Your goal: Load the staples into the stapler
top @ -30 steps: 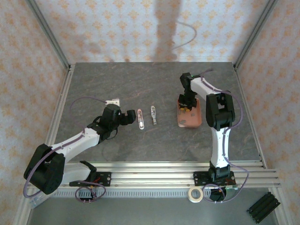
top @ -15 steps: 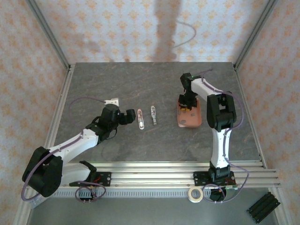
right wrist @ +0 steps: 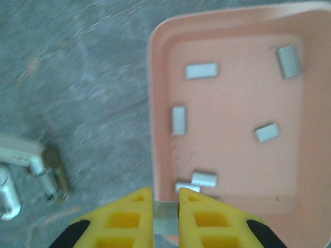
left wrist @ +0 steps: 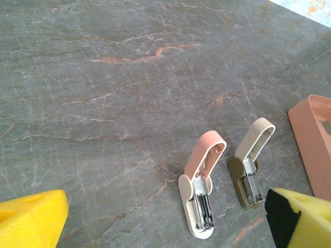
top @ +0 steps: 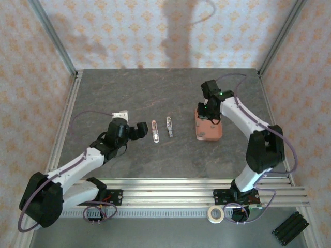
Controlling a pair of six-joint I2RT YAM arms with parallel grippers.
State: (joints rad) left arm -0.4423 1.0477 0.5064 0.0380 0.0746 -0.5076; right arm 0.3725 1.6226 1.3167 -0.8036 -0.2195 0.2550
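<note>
Your right gripper (right wrist: pixel 165 202) pinches a staple strip (right wrist: pixel 165 221) over the salmon tray (right wrist: pixel 158 88); your left gripper (left wrist: pixel 163 230), fingers spread wide, faces the pink stapler (left wrist: pixel 203 173).

I count seven staples (right wrist: pixel 201 70). Six lie loose in the tray (right wrist: pixel 158 103), and one is pinched in my right gripper (right wrist: pixel 165 200). Two of the six touch each other, so I could be off by one. There is one tray. Two little staplers lie on the counter (top: pixel 129 93): one pink stapler (left wrist: pixel 201 181) and one tan stapler (left wrist: pixel 252 164). I have two grippers, the right gripper and my left gripper (top: pixel 140 129). Down by my bases I see one roll of tape (top: pixel 215 213) and one black block (top: pixel 289 228).
</note>
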